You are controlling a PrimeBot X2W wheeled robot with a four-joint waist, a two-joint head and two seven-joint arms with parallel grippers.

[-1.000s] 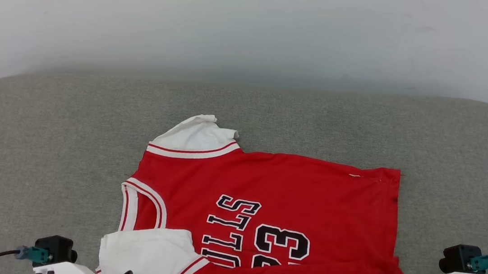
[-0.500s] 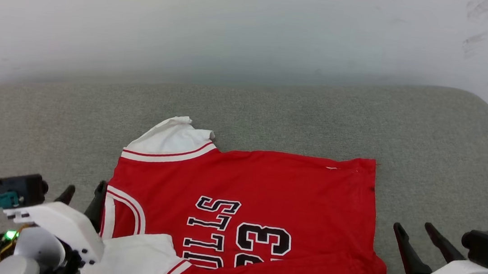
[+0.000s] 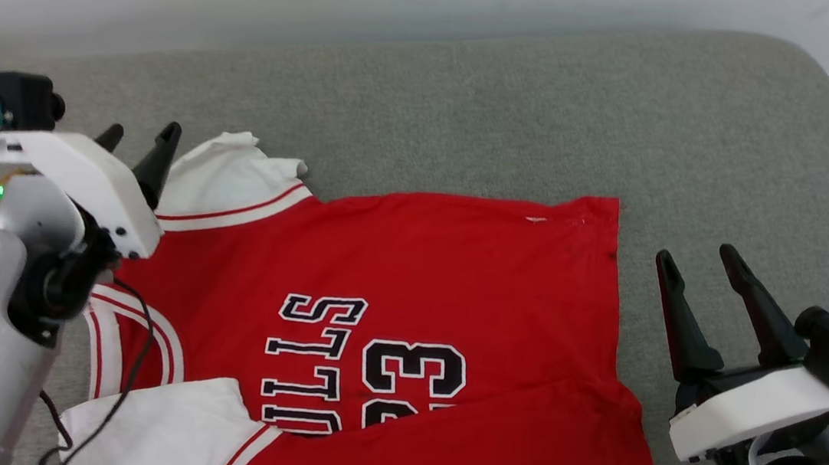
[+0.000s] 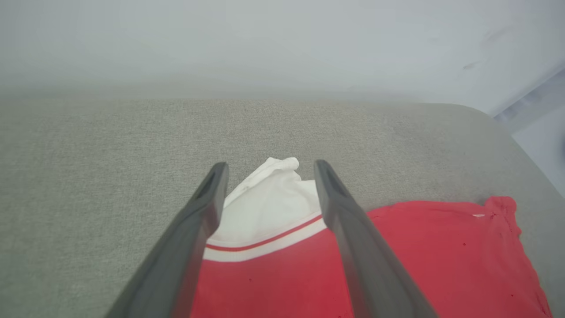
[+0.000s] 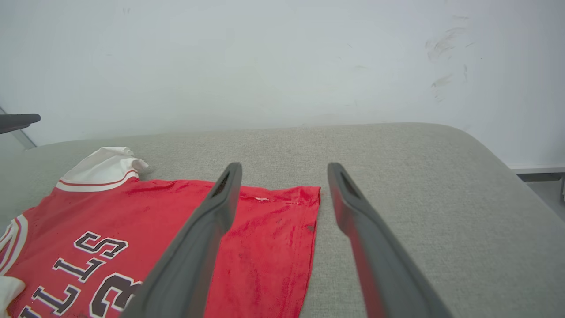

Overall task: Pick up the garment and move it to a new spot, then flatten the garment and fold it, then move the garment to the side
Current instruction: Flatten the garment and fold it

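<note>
change: garment (image 3: 457, 268) released, fold laid at lower frame
left gripper (image 3: 140, 133): wide, empty
right gripper (image 3: 696, 254): wide, empty
task: next fold judged due

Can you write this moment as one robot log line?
garment: flat on grey cushion, near edge folded | left end effector: open, empty, over sleeve | right end effector: open, empty, beside garment

grey upholstered surface (image 3: 474, 100), scuffed white wall (image 5: 265, 57) behind
</note>
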